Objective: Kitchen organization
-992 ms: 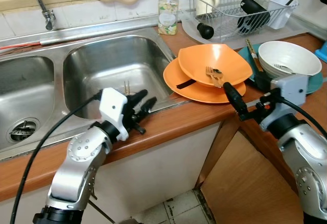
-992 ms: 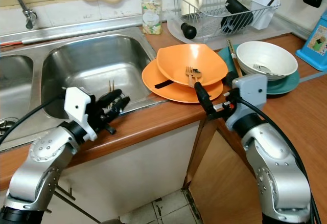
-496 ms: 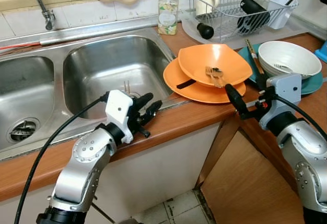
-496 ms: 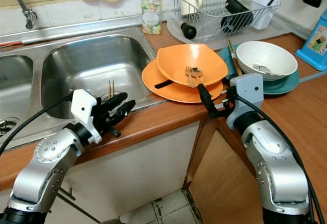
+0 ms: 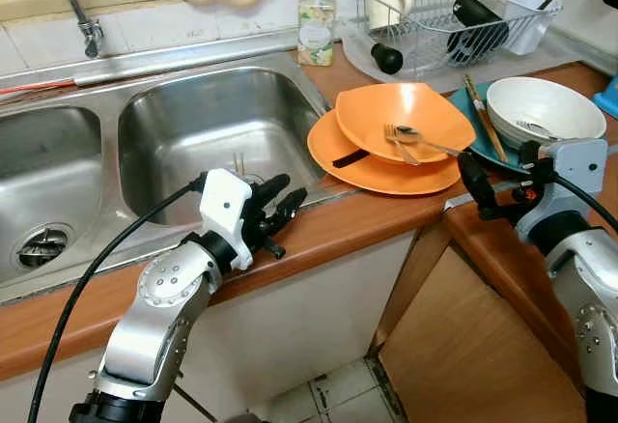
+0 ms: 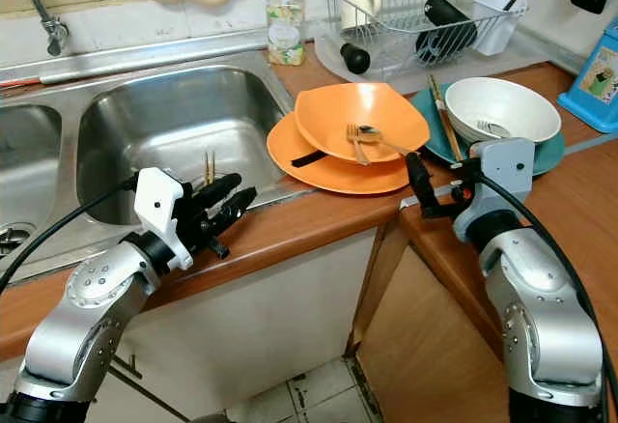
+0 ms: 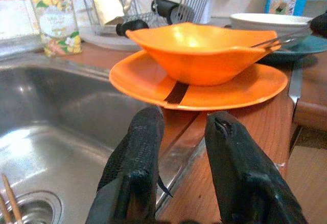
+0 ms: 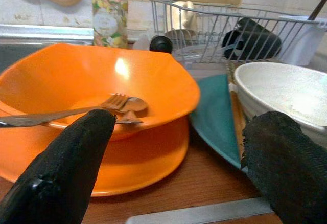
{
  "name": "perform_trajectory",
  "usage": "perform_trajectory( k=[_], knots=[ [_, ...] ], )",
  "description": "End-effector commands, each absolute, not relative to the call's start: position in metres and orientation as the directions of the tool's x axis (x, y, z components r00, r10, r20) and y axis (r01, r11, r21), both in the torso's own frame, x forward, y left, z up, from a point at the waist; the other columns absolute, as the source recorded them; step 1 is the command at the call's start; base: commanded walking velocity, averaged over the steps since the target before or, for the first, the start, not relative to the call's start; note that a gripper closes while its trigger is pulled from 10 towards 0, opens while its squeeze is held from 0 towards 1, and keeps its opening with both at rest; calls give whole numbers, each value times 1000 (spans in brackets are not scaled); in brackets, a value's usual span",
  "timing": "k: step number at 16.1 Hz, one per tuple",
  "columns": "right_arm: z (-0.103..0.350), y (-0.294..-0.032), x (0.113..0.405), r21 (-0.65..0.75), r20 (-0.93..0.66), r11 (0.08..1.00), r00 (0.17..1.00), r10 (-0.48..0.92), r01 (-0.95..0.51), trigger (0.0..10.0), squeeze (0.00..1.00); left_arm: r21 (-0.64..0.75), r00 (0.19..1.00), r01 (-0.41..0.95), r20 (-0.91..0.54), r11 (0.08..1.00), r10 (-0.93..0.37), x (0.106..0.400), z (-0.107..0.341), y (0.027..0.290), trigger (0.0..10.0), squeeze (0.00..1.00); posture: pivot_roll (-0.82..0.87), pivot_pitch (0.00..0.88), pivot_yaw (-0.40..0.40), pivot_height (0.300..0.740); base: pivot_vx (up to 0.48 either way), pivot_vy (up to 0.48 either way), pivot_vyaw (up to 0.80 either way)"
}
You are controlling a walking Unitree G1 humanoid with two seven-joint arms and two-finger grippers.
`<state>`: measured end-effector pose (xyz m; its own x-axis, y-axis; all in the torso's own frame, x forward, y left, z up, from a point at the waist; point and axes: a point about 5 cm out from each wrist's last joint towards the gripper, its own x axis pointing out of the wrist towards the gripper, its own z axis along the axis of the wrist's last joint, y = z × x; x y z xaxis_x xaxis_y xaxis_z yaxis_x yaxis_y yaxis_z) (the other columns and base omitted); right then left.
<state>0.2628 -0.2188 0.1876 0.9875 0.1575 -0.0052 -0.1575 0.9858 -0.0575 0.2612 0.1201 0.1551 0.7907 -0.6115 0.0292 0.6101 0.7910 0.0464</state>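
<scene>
The orange bowl point(image 5: 406, 119), holding a fork point(image 5: 394, 140) and spoon point(image 5: 417, 137), sits on an orange plate point(image 5: 381, 164) near the counter's point(image 5: 377, 215) front edge; the right gripper point(image 8: 173, 168) hovers before it, fingers spread and empty; the left gripper point(image 7: 176, 152) hangs open by the sink point(image 5: 212, 124) rim

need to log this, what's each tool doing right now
Left tool: open, empty, at the sink's front edge.
Right tool: open wide, empty, facing the orange bowl.

The two head views look forward and down from above both arms onto the sink point(image 5: 208, 128) and table point(image 5: 386, 215). Each wrist view sits low and close behind its hand, looking along the fingers. All four views share the orange bowl point(image 8: 97, 83).
</scene>
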Motion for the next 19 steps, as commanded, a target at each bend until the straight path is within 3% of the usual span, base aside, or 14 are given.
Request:
perform_trajectory(
  k=[1,4,5,6,7,11,19],
  knots=[
    [195,-212,262,-41,43,980,980,197,-195,10000,0,50,778,626,30,778,-627,259,157,118,10000,0,-176,0,14,740,0,0,0],
    [193,-203,262,-39,35,967,966,254,-253,10000,0,39,762,646,24,763,-647,257,155,115,10000,0,-175,0,11,740,0,0,0],
    [190,-201,266,-34,21,964,964,263,-263,3569,0,41,756,653,20,756,-654,257,154,113,10000,0,-172,0,8,740,0,0,0],
    [189,-201,268,-27,16,964,964,265,-264,2824,0,41,755,654,21,755,-655,257,154,113,10000,0,-172,0,8,740,0,0,0],
    [187,-201,271,-3,18,963,963,269,-269,0,0,41,755,654,22,755,-655,257,155,112,10000,0,-170,0,3,740,0,0,0],
    [185,-203,279,97,33,943,948,318,-320,0,0,40,756,653,27,756,-654,256,154,110,10000,0,-168,0,-16,740,0,0,0],
    [181,-207,283,111,20,942,949,315,-316,0,0,26,752,658,32,753,-658,254,152,105,10000,0,-174,0,-20,740,0,0,0]
  ],
)
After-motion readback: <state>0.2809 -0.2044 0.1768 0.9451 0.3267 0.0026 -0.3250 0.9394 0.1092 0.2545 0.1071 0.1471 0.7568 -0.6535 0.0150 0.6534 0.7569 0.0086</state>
